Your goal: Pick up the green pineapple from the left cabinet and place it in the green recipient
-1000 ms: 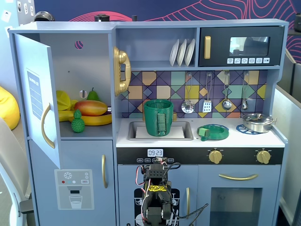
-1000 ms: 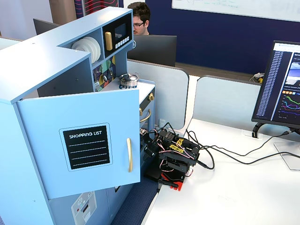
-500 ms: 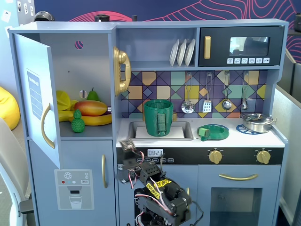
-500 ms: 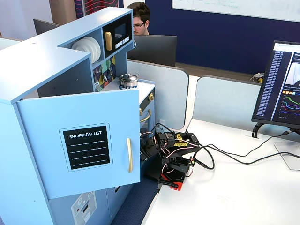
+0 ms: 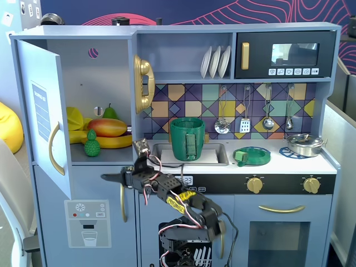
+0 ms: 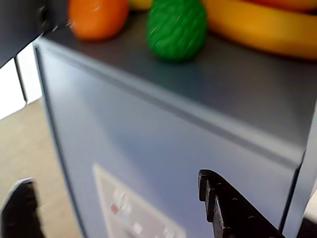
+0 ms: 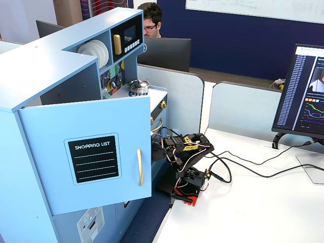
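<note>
Small bright green bumpy toy pineapple point(image 5: 92, 144) stands upright w/ crown up, on the shelf of the pale blue-grey left cabinet point(image 5: 100, 157), door open, mid-left of a fixed view. Black two-finger gripper point(image 5: 109, 178) sits below the shelf front, jaws spread, empty. Wrist view: pineapple point(image 6: 176, 28) top centre, above and ahead of the fingers, so approach needs lift then reach in. Tall dark green ribbed bucket cup point(image 5: 187, 138) waits centre frame.

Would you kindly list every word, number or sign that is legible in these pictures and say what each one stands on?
"SHOPPING LIST": black label on the left cabinet door.
Digital display below the sink: partly hidden by the arm, "23" still readable.
Microwave button icons: too small.
Dispenser panel: pictograms only.
Monitor text: too small.
</note>
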{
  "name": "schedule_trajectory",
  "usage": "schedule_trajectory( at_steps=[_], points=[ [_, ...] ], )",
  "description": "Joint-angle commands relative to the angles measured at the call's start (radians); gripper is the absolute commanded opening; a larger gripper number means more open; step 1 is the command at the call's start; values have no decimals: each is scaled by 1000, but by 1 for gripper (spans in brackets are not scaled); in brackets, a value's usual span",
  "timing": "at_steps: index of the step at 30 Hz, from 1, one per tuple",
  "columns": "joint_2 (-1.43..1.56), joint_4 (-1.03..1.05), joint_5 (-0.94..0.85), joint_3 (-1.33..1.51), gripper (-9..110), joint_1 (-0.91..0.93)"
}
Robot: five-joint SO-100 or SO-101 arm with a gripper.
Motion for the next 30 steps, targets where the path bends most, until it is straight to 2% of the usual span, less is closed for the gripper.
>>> schedule_trajectory(
  at_steps=[1, 9, 30],
  points=[
    [-120, -115, -8, -160, 43, 44],
    [-367, -276, -32, -310, 42, 44],
    [-899, -373, -72, -781, 41, 57]
  ],
)
